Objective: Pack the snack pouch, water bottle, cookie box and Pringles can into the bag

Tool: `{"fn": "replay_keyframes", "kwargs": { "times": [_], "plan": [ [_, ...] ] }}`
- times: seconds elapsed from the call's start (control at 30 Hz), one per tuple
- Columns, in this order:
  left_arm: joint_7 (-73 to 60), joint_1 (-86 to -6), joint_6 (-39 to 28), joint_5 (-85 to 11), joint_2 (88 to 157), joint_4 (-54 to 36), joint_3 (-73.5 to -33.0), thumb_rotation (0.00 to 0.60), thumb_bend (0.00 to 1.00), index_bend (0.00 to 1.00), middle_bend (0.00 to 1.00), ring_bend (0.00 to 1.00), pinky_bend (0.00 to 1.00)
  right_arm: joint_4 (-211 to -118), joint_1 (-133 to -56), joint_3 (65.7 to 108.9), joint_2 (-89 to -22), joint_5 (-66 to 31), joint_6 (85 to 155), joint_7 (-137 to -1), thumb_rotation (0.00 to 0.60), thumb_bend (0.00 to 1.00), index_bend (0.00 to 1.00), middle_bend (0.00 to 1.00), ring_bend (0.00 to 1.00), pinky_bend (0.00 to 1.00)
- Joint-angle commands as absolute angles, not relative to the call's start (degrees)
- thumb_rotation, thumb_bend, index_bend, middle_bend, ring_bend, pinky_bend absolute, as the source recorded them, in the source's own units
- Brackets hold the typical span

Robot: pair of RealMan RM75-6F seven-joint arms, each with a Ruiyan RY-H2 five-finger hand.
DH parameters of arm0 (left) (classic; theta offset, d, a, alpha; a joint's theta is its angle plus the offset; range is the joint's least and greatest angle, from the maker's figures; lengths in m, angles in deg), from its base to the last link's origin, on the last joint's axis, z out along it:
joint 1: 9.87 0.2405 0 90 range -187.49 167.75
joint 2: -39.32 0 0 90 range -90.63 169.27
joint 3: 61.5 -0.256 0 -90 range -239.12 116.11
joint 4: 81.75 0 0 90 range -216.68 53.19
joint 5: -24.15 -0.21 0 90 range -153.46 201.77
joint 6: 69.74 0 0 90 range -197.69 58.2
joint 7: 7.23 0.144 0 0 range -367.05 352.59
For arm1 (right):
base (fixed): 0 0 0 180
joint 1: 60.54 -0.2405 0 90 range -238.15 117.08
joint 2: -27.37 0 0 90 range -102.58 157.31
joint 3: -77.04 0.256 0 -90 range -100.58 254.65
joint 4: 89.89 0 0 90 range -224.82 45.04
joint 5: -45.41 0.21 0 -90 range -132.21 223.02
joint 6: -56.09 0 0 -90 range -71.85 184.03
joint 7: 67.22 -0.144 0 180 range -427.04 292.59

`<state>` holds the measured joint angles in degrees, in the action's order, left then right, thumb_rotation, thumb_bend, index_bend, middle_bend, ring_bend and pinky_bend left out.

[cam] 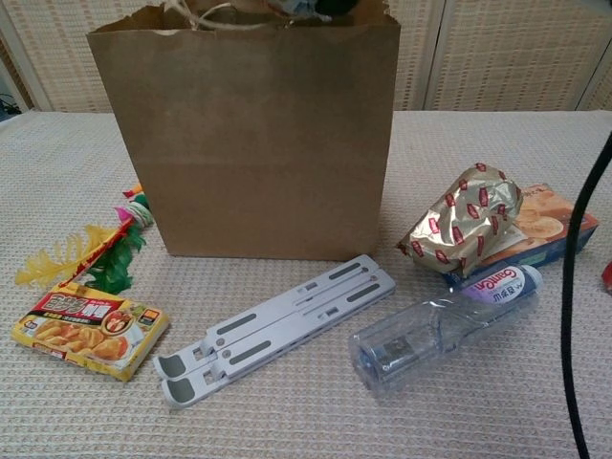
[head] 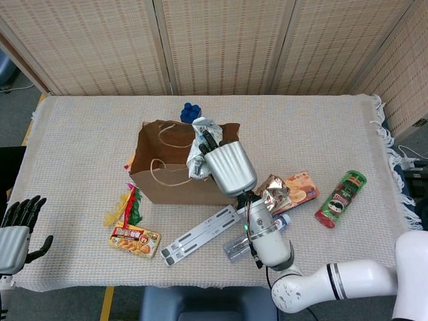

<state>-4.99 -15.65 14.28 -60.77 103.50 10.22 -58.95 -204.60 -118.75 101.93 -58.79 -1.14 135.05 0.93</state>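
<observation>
The brown paper bag (head: 155, 185) (cam: 249, 134) stands open at the table's middle. My right hand (head: 227, 164) hovers over its mouth and grips a crumpled silver snack pouch (head: 198, 146); the pouch's lower end just shows at the bag's rim in the chest view. To the bag's right, a gold-red foil pouch (head: 274, 192) (cam: 464, 220) leans on the cookie box (head: 302, 186) (cam: 550, 229). The water bottle (cam: 445, 325) lies in front of them, mostly hidden by my arm in the head view. A green Pringles can (head: 341, 198) lies further right. My left hand (head: 17, 231) stays open at the table's front left corner.
A grey folding stand (head: 200, 234) (cam: 277, 330) lies in front of the bag. A yellow food box (head: 135, 241) (cam: 91, 328) and a feather toy (head: 127, 204) sit at the bag's left. A blue block (head: 189, 108) is behind the bag. A black cable (cam: 574, 287) hangs at the right.
</observation>
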Motion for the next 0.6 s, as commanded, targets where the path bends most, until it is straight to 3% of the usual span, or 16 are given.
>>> {"fn": "replay_keyframes", "kwargs": {
  "times": [0.03, 0.1, 0.17, 0.33, 0.6],
  "plan": [
    [-5.06, -15.66, 14.27, -60.79, 103.49, 10.20, -58.96, 0.600, 0.36, 0.00, 0.00, 0.00, 0.00, -203.35, -119.57, 100.72, -60.06, 0.09, 136.32, 1.85, 0.600, 0.46, 0.73, 0.60, 0.60, 0.68],
    [-5.09, -15.67, 14.26, -60.80, 103.48, 10.16, -58.97, 0.600, 0.36, 0.00, 0.00, 0.00, 0.00, -203.53, -119.71, 100.61, -60.21, 1.99, 137.18, 2.40, 0.600, 0.44, 0.63, 0.59, 0.55, 0.64],
    [-5.09, -15.67, 14.26, -60.81, 103.47, 10.17, -58.97, 0.600, 0.36, 0.00, 0.00, 0.00, 0.00, -203.84, -119.87, 100.87, -60.08, 3.44, 138.12, 2.69, 0.600, 0.35, 0.47, 0.54, 0.49, 0.60],
    [-4.87, -15.67, 14.31, -60.75, 103.52, 10.23, -58.97, 0.600, 0.36, 0.00, 0.00, 0.00, 0.00, -204.37, -119.62, 100.86, -59.24, 3.57, 139.58, 1.17, 0.600, 0.16, 0.02, 0.32, 0.30, 0.50],
    [-4.42, -15.64, 14.35, -60.61, 103.57, 10.39, -58.94, 0.600, 0.36, 0.00, 0.00, 0.00, 0.00, -205.32, -119.25, 100.19, -57.87, 3.33, 140.95, -0.30, 0.600, 0.13, 0.00, 0.19, 0.25, 0.42]
  ]
}}
